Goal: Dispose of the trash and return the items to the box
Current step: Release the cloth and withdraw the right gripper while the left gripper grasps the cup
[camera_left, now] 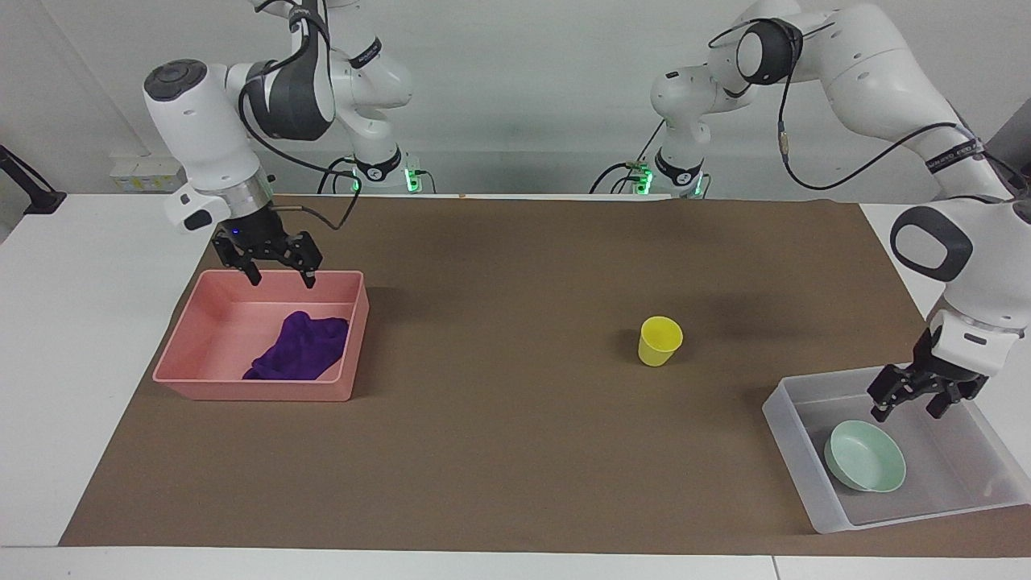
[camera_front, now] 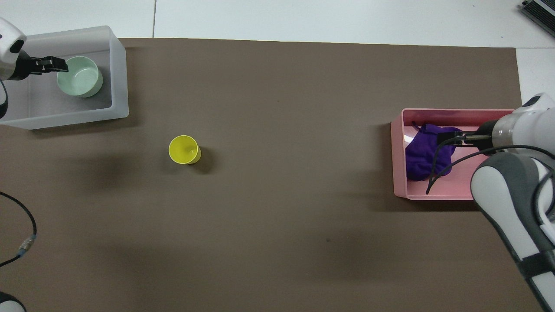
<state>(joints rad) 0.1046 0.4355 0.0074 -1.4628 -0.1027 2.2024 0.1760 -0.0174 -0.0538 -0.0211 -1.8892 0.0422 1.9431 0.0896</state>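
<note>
The purple rag (camera_left: 302,346) lies loose in the pink tray (camera_left: 250,392) at the right arm's end of the table. My right gripper (camera_left: 282,281) is open and empty, up in the air over the tray. The mint-green bowl (camera_left: 864,467) sits upright in the translucent box (camera_left: 793,461) at the left arm's end. My left gripper (camera_left: 906,413) is open and empty just above the bowl. The yellow cup (camera_left: 660,340) stands upright on the brown mat, closer to the box than to the tray. In the overhead view: rag (camera_front: 422,154), bowl (camera_front: 80,76), cup (camera_front: 184,149).
A brown mat (camera_left: 499,419) covers most of the white table. The pink tray (camera_front: 401,173) and the box (camera_front: 119,86) sit at the mat's two ends. A loose cable (camera_front: 21,247) from the left arm hangs over the mat near the robots.
</note>
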